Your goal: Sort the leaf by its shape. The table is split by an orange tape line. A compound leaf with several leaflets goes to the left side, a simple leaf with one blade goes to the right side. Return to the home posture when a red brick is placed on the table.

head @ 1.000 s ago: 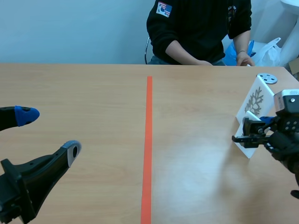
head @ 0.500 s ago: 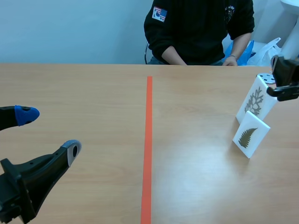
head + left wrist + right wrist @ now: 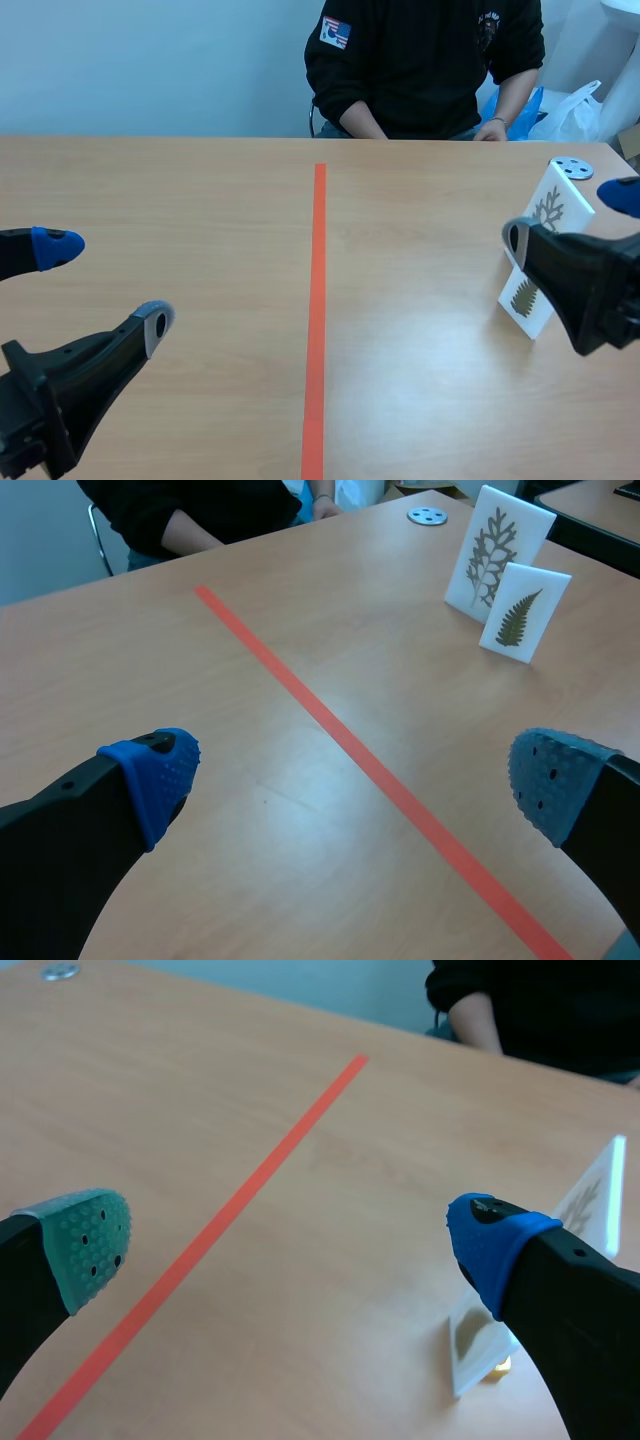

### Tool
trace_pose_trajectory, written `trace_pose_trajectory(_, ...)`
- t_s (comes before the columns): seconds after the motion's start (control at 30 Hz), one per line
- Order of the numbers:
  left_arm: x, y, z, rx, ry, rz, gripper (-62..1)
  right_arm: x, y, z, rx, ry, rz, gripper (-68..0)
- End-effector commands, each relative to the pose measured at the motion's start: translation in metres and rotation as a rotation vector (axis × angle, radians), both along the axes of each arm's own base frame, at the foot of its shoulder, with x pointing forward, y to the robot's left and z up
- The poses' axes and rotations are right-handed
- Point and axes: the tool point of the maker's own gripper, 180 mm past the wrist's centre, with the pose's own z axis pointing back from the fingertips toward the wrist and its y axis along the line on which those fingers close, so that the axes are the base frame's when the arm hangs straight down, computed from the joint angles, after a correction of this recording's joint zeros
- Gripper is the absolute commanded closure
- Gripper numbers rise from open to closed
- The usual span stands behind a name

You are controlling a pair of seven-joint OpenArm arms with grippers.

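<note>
Pale wood worktop (image 3: 200, 190), split by orange tape line (image 3: 318, 300). Two leaf cards stood right of the line, well away from it: small fern card (image 3: 524, 612) just in front of taller sprig card (image 3: 497, 548). Both leaves looked compound, so I judged neither sorted; both belonged left of the line. Left jaws gaped wide, empty, left of the line. Right jaws also apart, empty, near the fern card. Grey disc (image 3: 572, 167) lay beyond the cards, and a person (image 3: 430, 60) sat across. No red brick seen. Nothing barred the way over the line.
</note>
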Motion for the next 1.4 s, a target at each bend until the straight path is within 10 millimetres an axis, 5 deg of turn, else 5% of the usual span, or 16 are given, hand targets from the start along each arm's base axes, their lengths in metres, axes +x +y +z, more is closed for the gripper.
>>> trace_pose_trajectory(0.0, 0.003, -0.001, 0.009, -0.021, -0.028, 0.008, -62.3, -0.003, 0.007, 0.009, 0.016, -0.018, 0.019, -67.9)
trace_pose_trajectory(0.2, 0.003, -0.001, 0.009, -0.020, -0.027, 0.008, -62.3, -0.017, 0.013, 0.002, 0.028, 0.027, 0.019, -67.9)
trace_pose_trajectory(1.37, 0.001, -0.001, 0.000, 0.009, 0.013, 0.004, -62.3, -0.015, 0.012, 0.005, 0.045, 0.011, 0.001, -67.9)
